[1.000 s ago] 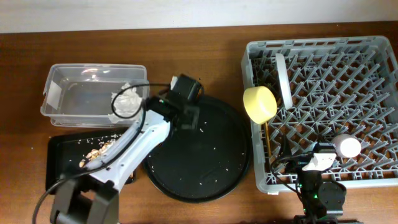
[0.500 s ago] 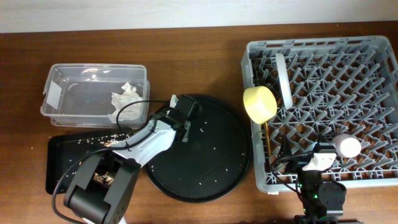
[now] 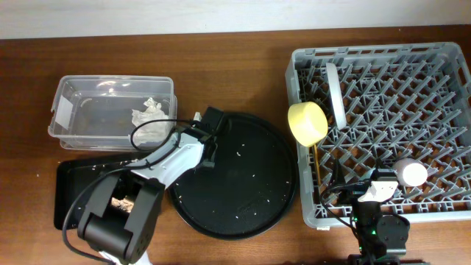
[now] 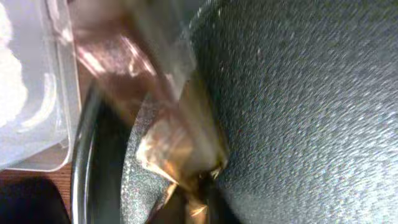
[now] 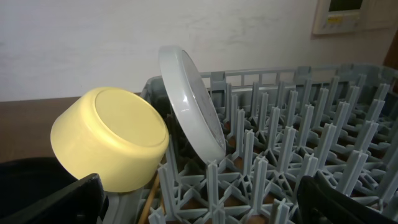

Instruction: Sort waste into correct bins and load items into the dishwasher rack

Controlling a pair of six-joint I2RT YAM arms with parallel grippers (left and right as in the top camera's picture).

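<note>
In the left wrist view a gold-brown foil wrapper is pinched in my left gripper, shut on it just above the left rim of the round black tray. From overhead the left gripper sits between that tray and the clear tub, which holds a crumpled white napkin. Food scraps lie in the shallow black tray. The grey rack holds a plate, yellow bowl, chopsticks and white cup. My right gripper is open, holding nothing, low over the rack's front edge.
White crumbs are scattered over the round black tray. The tub's corner stands close to the left of the held wrapper. The bowl and upright plate stand just ahead of the right gripper among the rack's pegs.
My left gripper has gone from open to shut, taking hold of the foil wrapper, and its wrist has shifted a little left and toward the table's front. The right arm has not moved.
</note>
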